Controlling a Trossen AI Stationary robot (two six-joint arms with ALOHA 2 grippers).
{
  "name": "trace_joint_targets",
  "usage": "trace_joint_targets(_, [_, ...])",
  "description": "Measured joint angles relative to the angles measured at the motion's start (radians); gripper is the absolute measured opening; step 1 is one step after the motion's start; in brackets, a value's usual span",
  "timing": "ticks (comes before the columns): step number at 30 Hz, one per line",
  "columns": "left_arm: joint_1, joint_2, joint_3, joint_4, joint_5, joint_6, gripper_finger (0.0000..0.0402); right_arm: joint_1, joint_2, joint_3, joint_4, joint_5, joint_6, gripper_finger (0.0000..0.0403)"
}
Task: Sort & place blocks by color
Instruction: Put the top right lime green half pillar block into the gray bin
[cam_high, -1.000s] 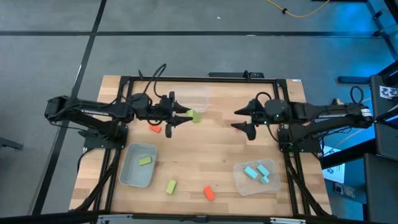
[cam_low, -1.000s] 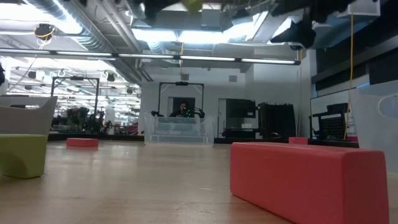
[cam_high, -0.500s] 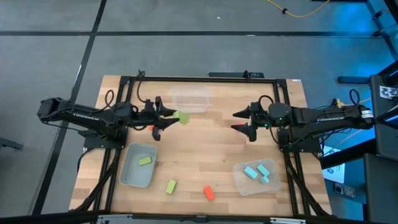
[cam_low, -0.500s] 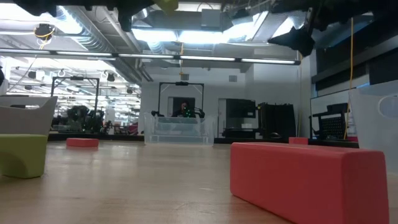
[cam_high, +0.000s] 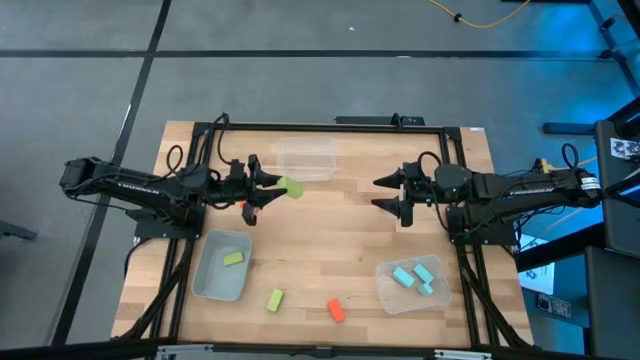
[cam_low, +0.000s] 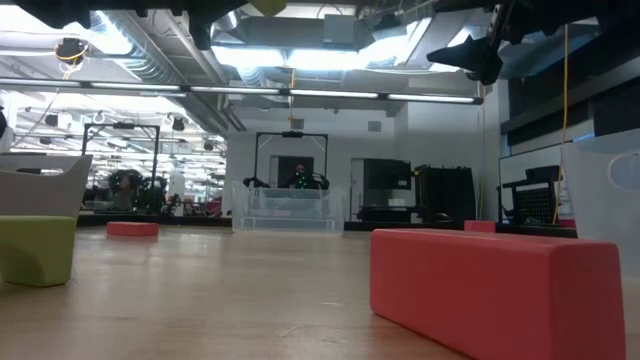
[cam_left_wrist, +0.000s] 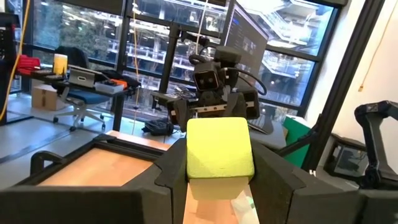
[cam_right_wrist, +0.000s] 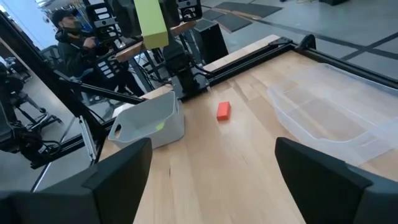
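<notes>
This is a big robot lab, not a home. A wooden table (cam_high: 330, 240) in a black metal frame (cam_high: 330, 126) stands on a grey floor (cam_high: 300, 60) with dark lines. Far behind it the low view shows a high ceiling with bare pipes (cam_low: 150, 45) and long lights (cam_low: 330, 95), more machines, and another robot stand (cam_low: 291, 180). One wrist view shows tall glass windows (cam_left_wrist: 93, 50), a desk and a chair (cam_left_wrist: 81, 93). A person (cam_right_wrist: 71, 34) sits beside the table
</notes>
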Motion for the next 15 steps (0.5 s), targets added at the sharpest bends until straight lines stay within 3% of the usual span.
trace_joint_targets(8, [0.0,-0.009,0.004,-0.028,0.061,-0.011,0.0123,0.0,0.0,0.0,-0.001,0.0,0.004,0.0344])
trace_joint_targets(11, [0.0,-0.054,0.053,-0.216,0.139,-0.072,0.0123,0.0,0.0,0.0,-0.002,-0.002,0.004,0.0344])
trace_joint_targets(15, [-0.013,-0.106,0.169,-0.665,0.195,-0.153,0.0123,0.0,0.0,0.0,-0.002,-0.029,0.002,0.0344])
